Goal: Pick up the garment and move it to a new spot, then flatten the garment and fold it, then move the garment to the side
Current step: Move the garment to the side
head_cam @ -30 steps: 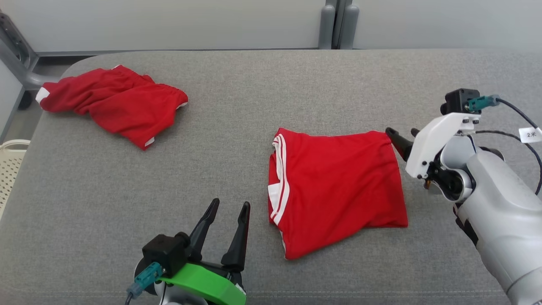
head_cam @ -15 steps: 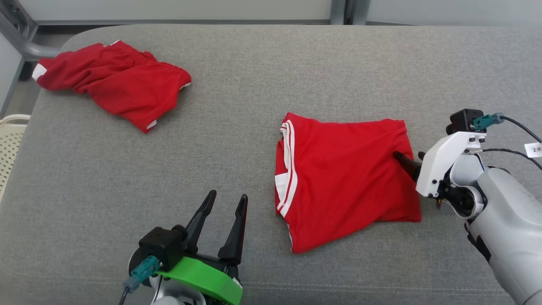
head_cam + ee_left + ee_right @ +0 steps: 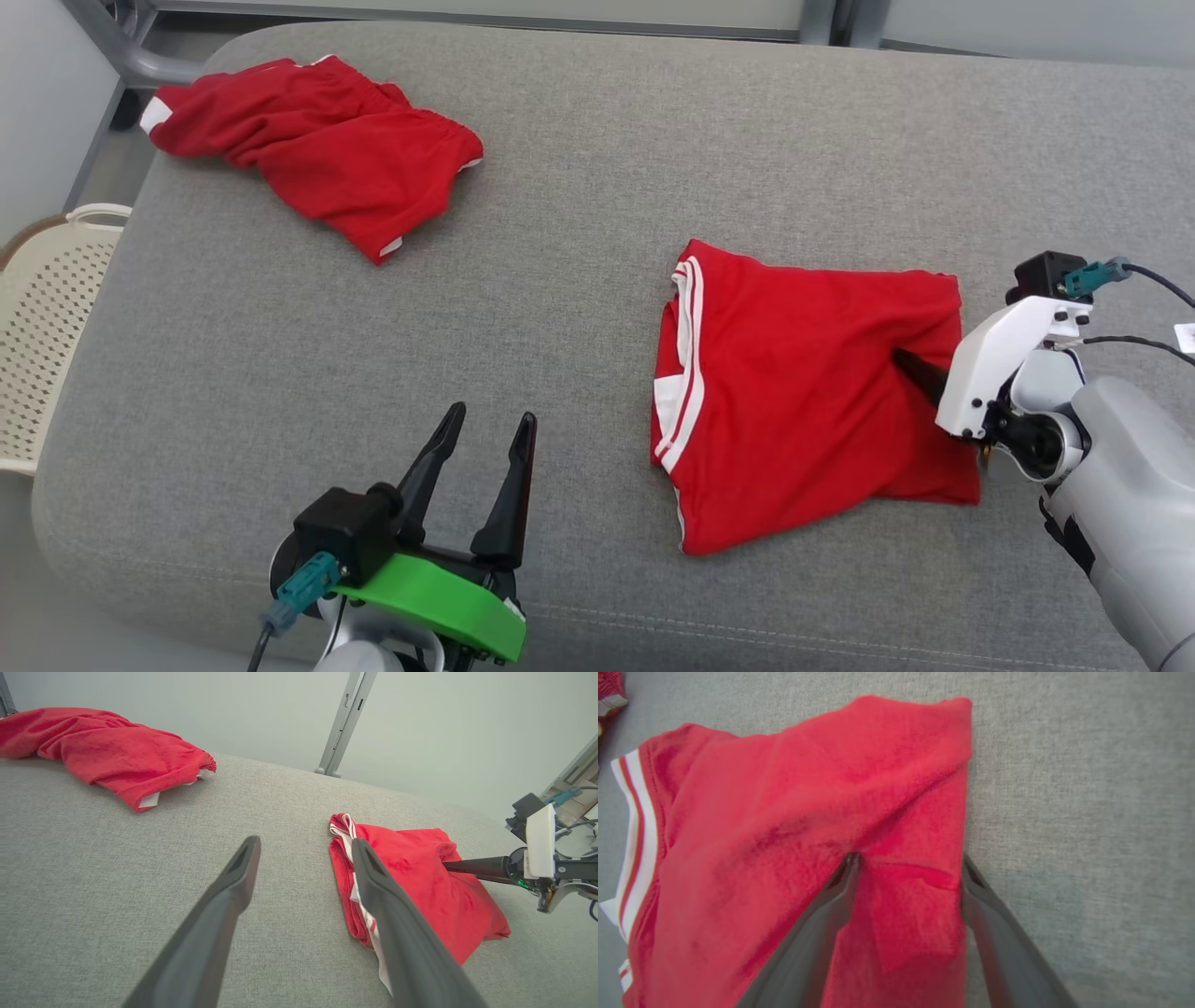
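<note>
The garment (image 3: 803, 401), red with white stripes along its left edge, lies folded on the grey cushion (image 3: 560, 280) right of centre. My right gripper (image 3: 910, 362) is open at the garment's right edge. In the right wrist view the right gripper (image 3: 908, 861) straddles that edge: one finger presses into the garment (image 3: 784, 812), the other rests on the cushion beside the cloth. My left gripper (image 3: 481, 434) stands open near the front edge, left of the garment, holding nothing. In the left wrist view the left gripper (image 3: 303, 847) points toward the far side of the cushion, with the garment (image 3: 411, 882) and the right gripper (image 3: 448, 864) off to the right.
A second red garment (image 3: 317, 154) lies crumpled at the cushion's far left corner and appears again as the second red garment (image 3: 103, 749) in the left wrist view. A pale perforated basket (image 3: 47, 308) stands on the floor off the left edge. Metal frame posts (image 3: 826, 19) rise behind.
The head camera has shifted. My right gripper has come from the garment's far right corner down along the right edge, with one finger now on the cloth. The left gripper has stayed put.
</note>
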`<state>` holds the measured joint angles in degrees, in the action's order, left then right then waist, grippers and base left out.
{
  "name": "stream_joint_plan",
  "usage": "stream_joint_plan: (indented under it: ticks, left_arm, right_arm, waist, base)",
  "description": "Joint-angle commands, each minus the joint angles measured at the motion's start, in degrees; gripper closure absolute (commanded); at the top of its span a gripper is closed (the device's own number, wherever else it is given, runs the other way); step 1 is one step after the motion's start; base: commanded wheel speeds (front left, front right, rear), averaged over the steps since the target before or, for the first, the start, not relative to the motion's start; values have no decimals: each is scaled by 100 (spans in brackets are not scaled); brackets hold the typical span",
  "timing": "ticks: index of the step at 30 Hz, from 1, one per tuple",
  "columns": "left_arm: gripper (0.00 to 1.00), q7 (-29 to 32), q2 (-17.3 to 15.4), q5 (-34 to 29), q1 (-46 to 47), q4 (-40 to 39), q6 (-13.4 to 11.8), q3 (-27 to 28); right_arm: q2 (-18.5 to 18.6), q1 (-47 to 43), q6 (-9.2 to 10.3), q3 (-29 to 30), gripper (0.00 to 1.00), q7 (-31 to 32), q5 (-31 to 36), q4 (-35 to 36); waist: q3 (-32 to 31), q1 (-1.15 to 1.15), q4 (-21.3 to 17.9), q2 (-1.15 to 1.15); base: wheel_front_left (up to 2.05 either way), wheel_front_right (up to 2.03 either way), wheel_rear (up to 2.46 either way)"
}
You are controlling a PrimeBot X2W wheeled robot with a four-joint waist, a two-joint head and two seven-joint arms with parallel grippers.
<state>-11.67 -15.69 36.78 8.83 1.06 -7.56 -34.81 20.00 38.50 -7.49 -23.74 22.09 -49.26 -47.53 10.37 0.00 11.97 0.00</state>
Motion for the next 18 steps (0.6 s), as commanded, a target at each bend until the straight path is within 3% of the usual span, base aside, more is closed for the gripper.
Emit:
stream_joint_plan:
  ticks: [1,3,9,18]
  left_arm:
    - [0,-3,-40,7,-14,-19,-25,25]
    - [0,-8,-54,20,-42,-24,-42,31]
    - [0,-22,-87,53,-105,-52,-63,35]
    - [0,31,-145,29,-82,-158,-85,15]
  right_arm:
    - [-15,-5,0,-59,74,-10,-36,-53]
    - [5,5,0,-145,100,-26,-27,-52]
    - [120,82,3,-274,100,-178,-13,-110]
    - [319,283,5,-444,100,-255,6,-85]
  waist:
    - [-12,0,37,0]
    - [-32,0,39,0]
    - [-130,0,-137,0]
    - [-203,0,-742,0]
  base:
    - [0,0,0]
    - [0,0,0]
    - [0,0,0]
    - [0,0,0]
